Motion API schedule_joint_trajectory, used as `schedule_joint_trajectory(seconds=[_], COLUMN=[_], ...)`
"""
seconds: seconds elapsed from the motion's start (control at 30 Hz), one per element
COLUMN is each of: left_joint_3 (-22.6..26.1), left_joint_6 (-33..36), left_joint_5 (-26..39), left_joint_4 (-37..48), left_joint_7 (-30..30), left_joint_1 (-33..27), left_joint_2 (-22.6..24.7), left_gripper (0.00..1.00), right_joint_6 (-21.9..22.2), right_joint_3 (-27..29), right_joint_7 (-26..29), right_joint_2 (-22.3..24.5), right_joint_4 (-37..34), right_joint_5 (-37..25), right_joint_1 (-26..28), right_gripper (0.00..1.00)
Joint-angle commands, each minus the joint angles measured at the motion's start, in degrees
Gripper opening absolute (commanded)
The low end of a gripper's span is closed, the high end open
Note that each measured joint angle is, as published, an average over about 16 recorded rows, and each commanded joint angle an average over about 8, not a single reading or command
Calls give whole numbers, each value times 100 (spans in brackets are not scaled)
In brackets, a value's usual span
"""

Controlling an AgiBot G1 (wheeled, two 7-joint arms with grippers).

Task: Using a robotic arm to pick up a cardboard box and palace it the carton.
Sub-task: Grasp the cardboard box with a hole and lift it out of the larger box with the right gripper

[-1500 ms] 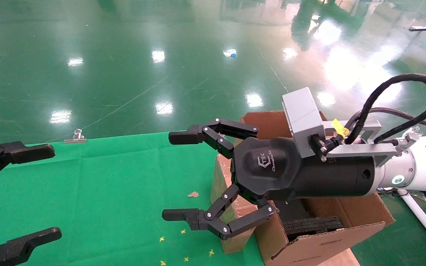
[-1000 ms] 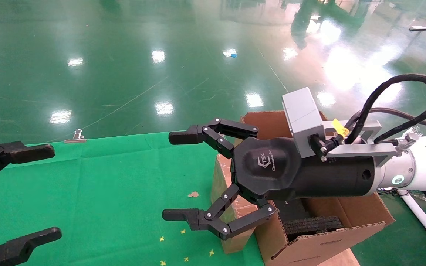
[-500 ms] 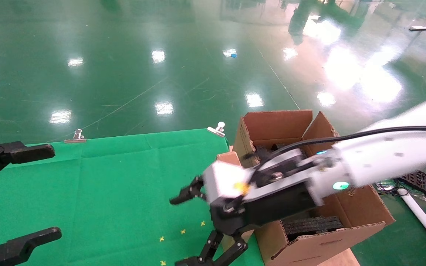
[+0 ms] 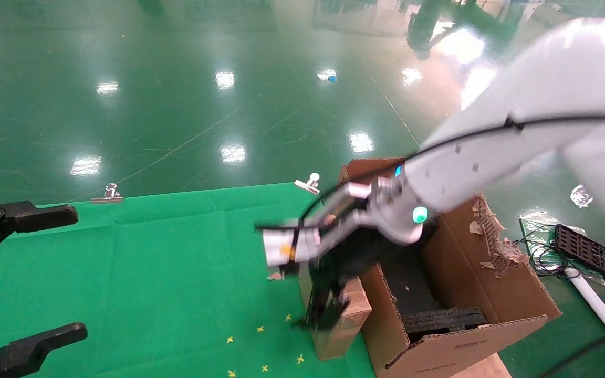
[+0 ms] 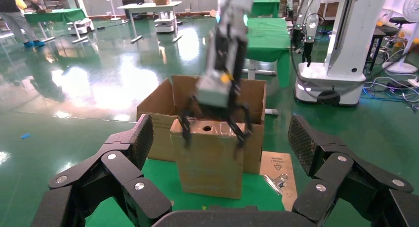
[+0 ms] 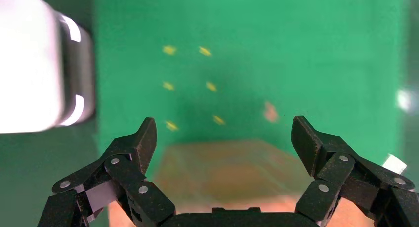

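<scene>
Item: the cardboard box (image 5: 210, 160), standing upright on the green-covered desk (image 4: 139, 262), touching the near wall of the carton (image 4: 465, 310) at that carton's 9 o'clock side in the head view. A round hole shows in its top face.

Item: right claw (image 5: 213, 130), on the robotic arm (image 4: 491, 147), pointing down over the box top. Fingers spread, one on each side of the box's upper edge; we see no contact, so nothing is gripped.

Item: left claw (image 5: 222, 177), parked at the desk's 9 o'clock edge, fingers wide apart, empty.

Step in hand, as we judge it: the approach to the pick. The next move calls for lowering until the pads bracket the box's narrow faces, then closing squarely; the glossy tape may slip. After that a lift high enough to pass the carton wall, whose 3 o'clock flap is ragged.

Views compared: the left wrist view gives the clearest look at the fingers straddling the box and at the hole. The right wrist view looks at a slant down the box's broad side between its own open fingers. Only the head view shows the black foam blocks (image 4: 441, 319) inside the carton.
</scene>
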Motion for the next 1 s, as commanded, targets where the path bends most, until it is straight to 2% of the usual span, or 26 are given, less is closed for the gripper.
schedule_joint_trajectory(seconds=[0.03, 0.23, 0.4, 0.63, 1.0], left_joint_3=[1, 3, 5, 8, 13], left_joint_6=[0, -1, -2, -4, -6], left_joint_5=[-1, -2, -4, -6, -9], left_joint_4=[0, 0, 0, 0, 0], left_joint_7=[0, 2, 3, 4, 6], left_joint_1=[0, -1, -1, -2, -3], left_joint_2=[0, -1, -2, -3, -5], left_gripper=[100, 100, 100, 100, 100], right_joint_6=[-18, -24, 36, 124, 213], right_joint_3=[-257, -1341, -2107, -2774, -3343], right_joint_7=[232, 567, 777, 938, 1087], right_joint_2=[-63, -185, -257, -373, -518], right_joint_4=[1, 2, 12, 17, 5], right_joint_5=[-121, -221, -184, 84, 449], right_joint_1=[361, 1402, 1905, 2111, 2217], right_gripper=[100, 100, 100, 100, 100])
